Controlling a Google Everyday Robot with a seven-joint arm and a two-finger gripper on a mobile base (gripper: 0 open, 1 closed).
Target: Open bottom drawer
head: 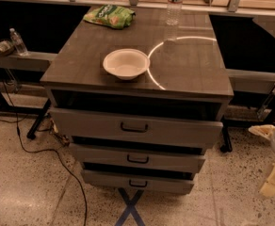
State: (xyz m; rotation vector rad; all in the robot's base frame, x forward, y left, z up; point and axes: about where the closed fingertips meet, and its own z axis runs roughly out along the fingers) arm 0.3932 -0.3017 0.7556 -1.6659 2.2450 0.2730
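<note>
At the far left of the frame a small water bottle point(19, 41) stands on a low ledge, and a black cable point(43, 155) trails across the speckled floor below it. The grey wood-grain table point(194, 76) fills the middle. On its top, toward the back left, lies a green snack bag point(110, 16); nearer the front sits a white bowl point(125, 63), upright; at the back right stands a clear bottle point(174, 4).

Three drawers step down the front. The top drawer point(90, 125) is the widest, the middle drawer point(175, 160) is narrower, and the bottom drawer point(109, 179) is the narrowest, low in the centre of the frame, with its small black handle point(138, 183) in the middle of the panel. A dark gap shows above each front. Blue tape point(130, 210) forms a cross on the floor just below the bottom drawer.

The hand point(273, 179) is at the lower right edge of the frame, partly cut off, well apart from the drawers and touching nothing visible. It is open.
</note>
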